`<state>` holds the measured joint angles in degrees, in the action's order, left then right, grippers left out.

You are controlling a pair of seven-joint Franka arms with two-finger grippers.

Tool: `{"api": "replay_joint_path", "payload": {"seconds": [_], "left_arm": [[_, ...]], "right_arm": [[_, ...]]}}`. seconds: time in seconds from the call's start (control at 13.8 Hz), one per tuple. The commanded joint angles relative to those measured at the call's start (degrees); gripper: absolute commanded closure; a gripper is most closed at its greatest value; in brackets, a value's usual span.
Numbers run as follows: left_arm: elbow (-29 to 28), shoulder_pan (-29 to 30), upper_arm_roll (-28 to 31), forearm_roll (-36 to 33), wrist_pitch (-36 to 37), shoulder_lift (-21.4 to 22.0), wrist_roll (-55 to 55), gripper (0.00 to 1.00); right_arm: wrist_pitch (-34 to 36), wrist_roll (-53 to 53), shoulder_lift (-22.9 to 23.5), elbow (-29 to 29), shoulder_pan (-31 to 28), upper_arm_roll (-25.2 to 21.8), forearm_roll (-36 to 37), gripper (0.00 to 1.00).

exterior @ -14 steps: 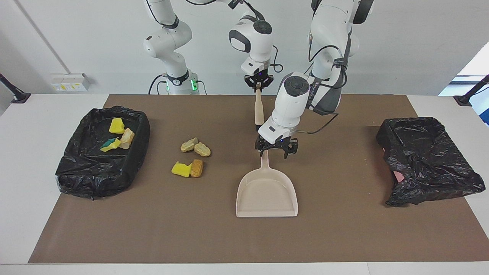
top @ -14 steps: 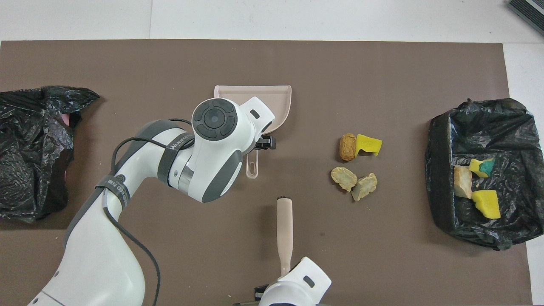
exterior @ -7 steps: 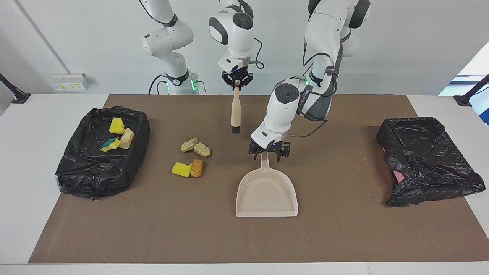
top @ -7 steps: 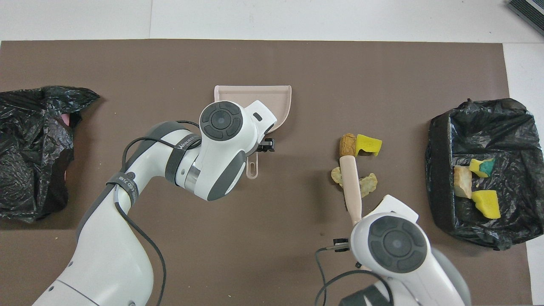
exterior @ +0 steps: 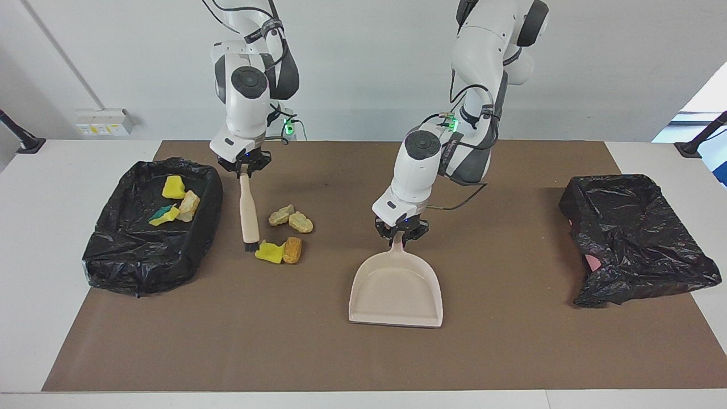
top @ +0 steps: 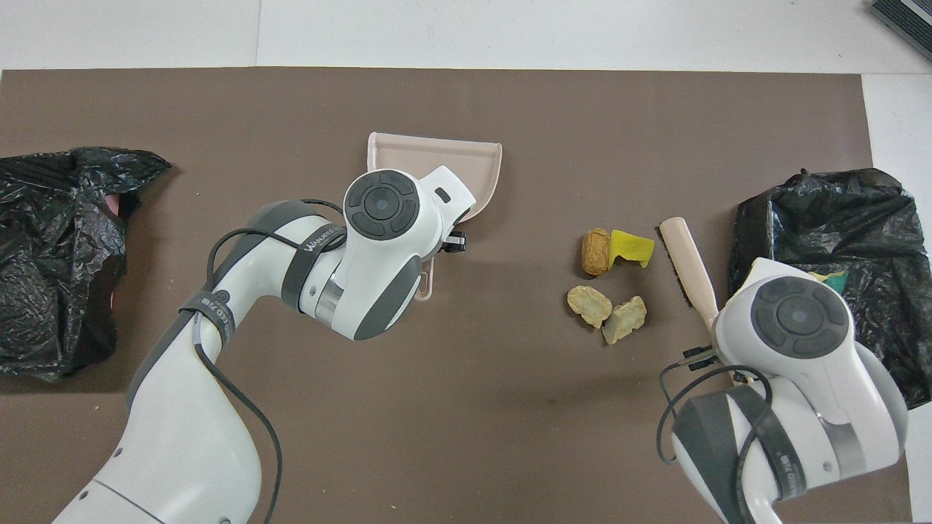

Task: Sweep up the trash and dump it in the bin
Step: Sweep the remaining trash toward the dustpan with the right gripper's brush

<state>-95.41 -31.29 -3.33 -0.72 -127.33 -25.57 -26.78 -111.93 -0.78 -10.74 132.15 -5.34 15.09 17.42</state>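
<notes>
Trash [exterior: 284, 234] lies beside the brush [exterior: 248, 213] gripped by the right gripper [exterior: 245, 168]; left gripper [exterior: 400, 232] clamps the dustpan [exterior: 396, 287].

Open mat [exterior: 511, 341] is lying between dustpan [exterior: 396, 289] and chunks [exterior: 284, 234]; the brush [exterior: 248, 213] is blocking the gap beside the bin [exterior: 108, 267].

Beige dustpan [exterior: 396, 287], yellow and tan trash [exterior: 284, 236], black bin [exterior: 149, 227].

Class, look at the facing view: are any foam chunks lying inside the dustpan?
No: the dustpan is bare, and four foam chunks lie on the mat beside it.
</notes>
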Motion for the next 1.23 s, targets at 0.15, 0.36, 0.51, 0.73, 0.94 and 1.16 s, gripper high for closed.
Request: {"api": "replay_joint_path", "payload": {"seconds": [0.15,0.36,0.51,0.73,0.94,1.16], "left_arm": [[0.13,-0.44,1.04,-1.30,11.90,6.93,7.94,1.00],[0.05,0.26,1.22,-1.21,17.29,7.73,29.34,1.00],[-0.39,1.23,1.22,-1.30,17.38,7.73,37.82,1.00],[-4.68,1.14,1.22,-2.26,18.08,10.09,49.08,1.00],[-8.64,0.26,1.22,-3.58,17.47,11.51,61.54,1.00],[-11.64,-1.32,1.13,-6.75,16.77,12.39,63.86,1.00]], "right_arm": [[-2.15,-2.47,8.97,-5.06,-2.48,1.08,8.15,1.00],[-1.80,-2.47,8.80,-5.06,-1.52,1.26,7.28,1.00],[-1.18,-0.73,8.89,-4.45,1.46,1.26,4.13,1.00],[-0.65,1.66,8.37,-3.83,3.23,1.35,-0.52,1.00],[-0.57,2.54,8.36,-3.83,5.08,1.35,-4.84,1.00],[-0.65,3.85,8.01,-3.66,5.61,1.35,-8.71,1.00]]}}
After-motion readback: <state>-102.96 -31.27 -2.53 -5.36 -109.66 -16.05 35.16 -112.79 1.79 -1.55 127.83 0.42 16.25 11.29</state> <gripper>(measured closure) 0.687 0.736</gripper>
